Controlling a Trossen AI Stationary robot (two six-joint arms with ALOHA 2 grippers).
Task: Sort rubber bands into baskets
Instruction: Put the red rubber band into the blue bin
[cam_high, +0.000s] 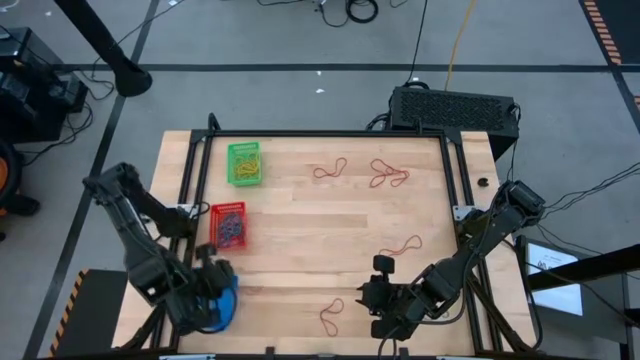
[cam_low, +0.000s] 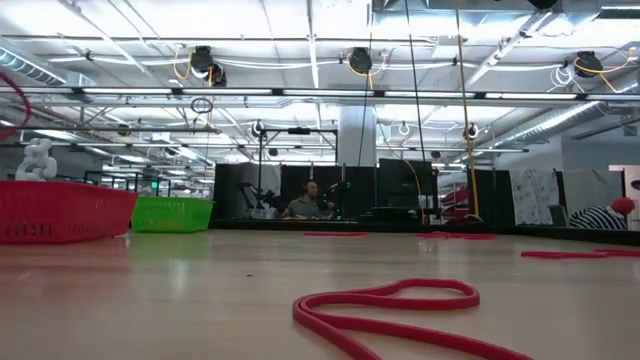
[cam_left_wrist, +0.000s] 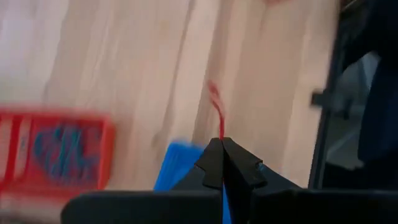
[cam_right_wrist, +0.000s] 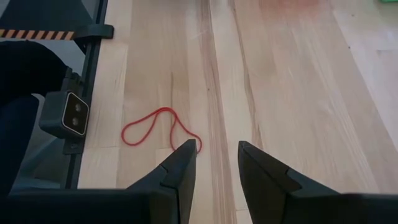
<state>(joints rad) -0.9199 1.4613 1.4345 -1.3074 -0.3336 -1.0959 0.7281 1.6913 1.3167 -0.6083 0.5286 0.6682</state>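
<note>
Three small rectangular plastic mesh baskets sit at the frame's left: one green (cam_high: 245, 163), one red (cam_high: 228, 226), one blue (cam_high: 222, 303). Four loose thin red rubber bands lie on the wooden tabletop (cam_high: 300, 230): upper centre (cam_high: 330, 170), upper right of centre (cam_high: 389, 174), right of centre (cam_high: 403, 246), bottom centre (cam_high: 331, 315).

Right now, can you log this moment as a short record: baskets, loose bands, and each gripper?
green basket: far left of table, yellow-green bands inside
red basket: nearer than the green one, blue bands inside
blue basket: near left corner, under the left gripper
loose red rubber bands: scattered across the wood
left gripper: shut on a red band, above the blue basket
right gripper: open, near edge, beside a red loop
</note>
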